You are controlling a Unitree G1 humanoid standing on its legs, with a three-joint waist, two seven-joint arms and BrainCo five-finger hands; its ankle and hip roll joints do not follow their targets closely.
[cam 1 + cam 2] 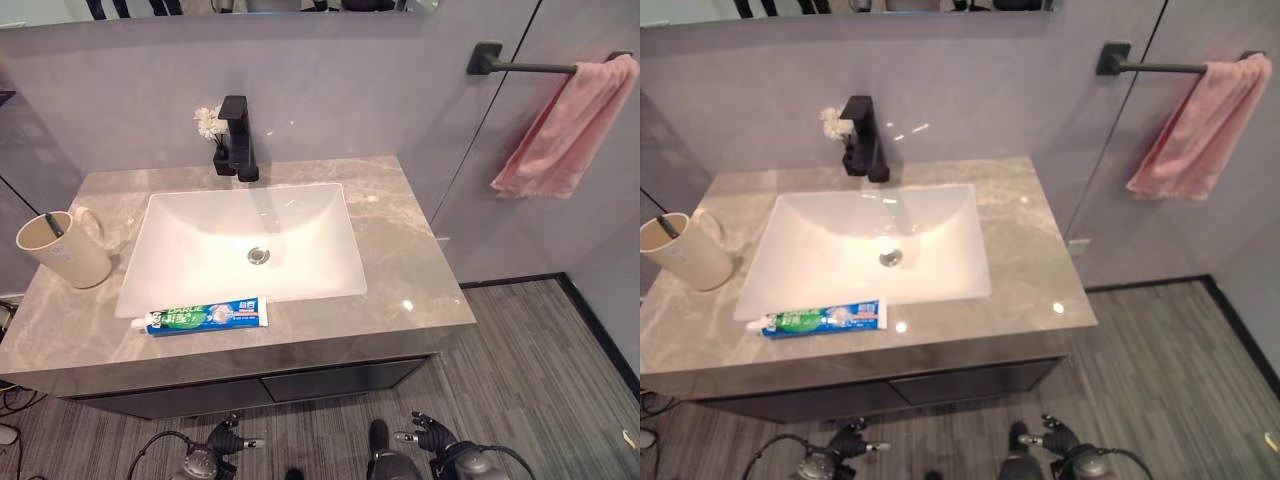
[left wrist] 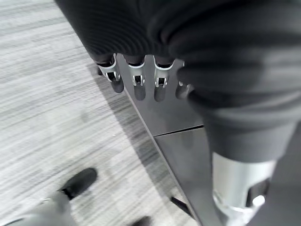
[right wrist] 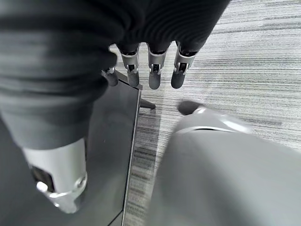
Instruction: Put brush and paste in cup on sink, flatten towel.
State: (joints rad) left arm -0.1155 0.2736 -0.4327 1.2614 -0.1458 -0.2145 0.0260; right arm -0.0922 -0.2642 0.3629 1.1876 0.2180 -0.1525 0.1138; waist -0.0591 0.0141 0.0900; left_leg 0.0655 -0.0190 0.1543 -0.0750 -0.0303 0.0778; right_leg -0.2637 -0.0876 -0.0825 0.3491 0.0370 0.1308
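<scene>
A beige cup [image 1: 62, 248] stands at the left end of the grey counter [image 1: 410, 270], with a dark toothbrush [image 1: 53, 224] standing in it. A blue-and-green toothpaste tube [image 1: 205, 316] lies flat on the counter's front strip, just before the white basin [image 1: 250, 245]. A pink towel [image 1: 570, 125] hangs bunched at the right end of a black wall bar [image 1: 530, 67]. Both hands hang low, below the counter's front edge and in front of the dark cabinet. My left hand [image 1: 222, 438] and right hand [image 1: 432, 436] each hold nothing. Their fingers [image 2: 136, 81] [image 3: 153, 73] hang relaxed.
A black faucet [image 1: 238, 140] and small white flowers [image 1: 208, 122] stand behind the basin. Dark cabinet doors [image 1: 340, 380] sit under the counter. Grey striped floor [image 1: 530, 370] spreads to the right, under the towel.
</scene>
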